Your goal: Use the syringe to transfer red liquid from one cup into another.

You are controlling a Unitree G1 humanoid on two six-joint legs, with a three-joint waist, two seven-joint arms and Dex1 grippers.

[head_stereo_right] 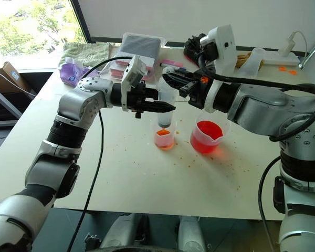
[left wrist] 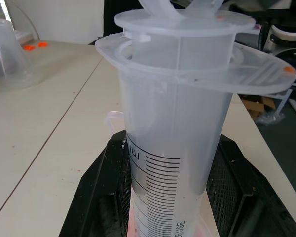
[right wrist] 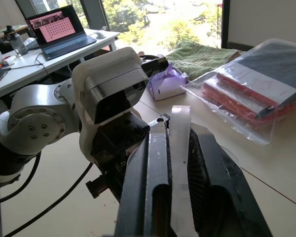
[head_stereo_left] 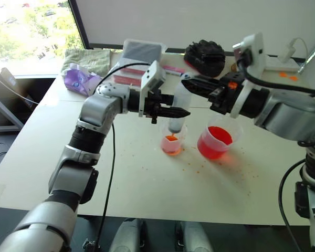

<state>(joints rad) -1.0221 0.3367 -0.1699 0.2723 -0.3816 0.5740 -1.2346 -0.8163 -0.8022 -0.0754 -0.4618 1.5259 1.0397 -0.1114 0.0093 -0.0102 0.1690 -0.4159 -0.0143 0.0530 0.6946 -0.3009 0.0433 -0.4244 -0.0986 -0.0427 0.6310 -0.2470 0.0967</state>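
The clear syringe (head_stereo_left: 177, 107) stands upright with its tip inside the small clear cup (head_stereo_left: 172, 143), which holds a little red liquid (head_stereo_left: 171, 145). My left gripper (head_stereo_left: 179, 112) is shut on the syringe's barrel (left wrist: 177, 123) from the left side. The white plunger (right wrist: 180, 143) is pushed down to the barrel's flange, and the barrel looks clear. From the right, my right gripper (head_stereo_left: 191, 83) reaches over the syringe's top, with the plunger's end snug between its fingers. Just right of the small cup stands the larger spouted beaker (head_stereo_left: 216, 140), part full of red liquid.
Orange drops speckle the white table (head_stereo_left: 147, 178) around the cups. At the back lie a plastic bag of red books (head_stereo_left: 139, 60), a black object (head_stereo_left: 205, 56), a green towel (head_stereo_left: 86, 58) and a purple packet (head_stereo_left: 79, 80). A laptop (right wrist: 56, 29) sits on another desk.
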